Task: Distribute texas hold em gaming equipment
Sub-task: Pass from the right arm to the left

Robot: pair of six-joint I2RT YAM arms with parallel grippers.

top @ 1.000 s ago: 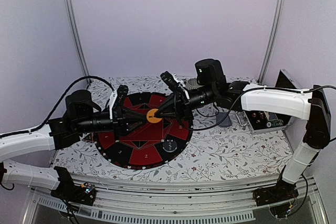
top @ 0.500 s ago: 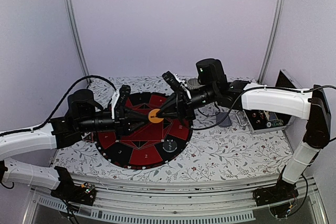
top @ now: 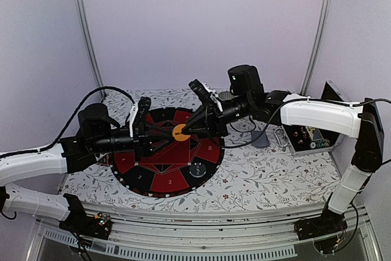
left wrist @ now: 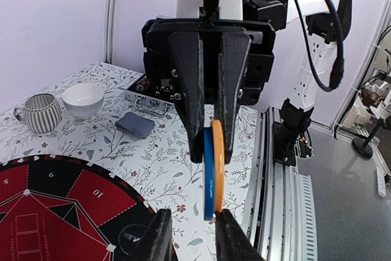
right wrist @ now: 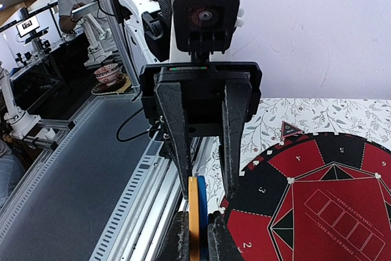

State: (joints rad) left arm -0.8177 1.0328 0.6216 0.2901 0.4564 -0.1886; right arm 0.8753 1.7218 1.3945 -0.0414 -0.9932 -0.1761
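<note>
Your right hand [right wrist: 198, 239] clamped on two poker chips [left wrist: 217, 175], one orange, one blue, flat together on edge, your left hand [left wrist: 194, 239] part open, straddling them from 9 o'clock

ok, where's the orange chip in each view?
Top external: orange chip mid-frame, where the left gripper and right gripper meet over the mat.
Left wrist: lower centre, edge-on, right of a blue chip, both pinched by the right gripper.
Right wrist: bottom centre, edge-on, left of the blue chip.
Shared landmark: the red-and-black mat, in all three views.
</note>
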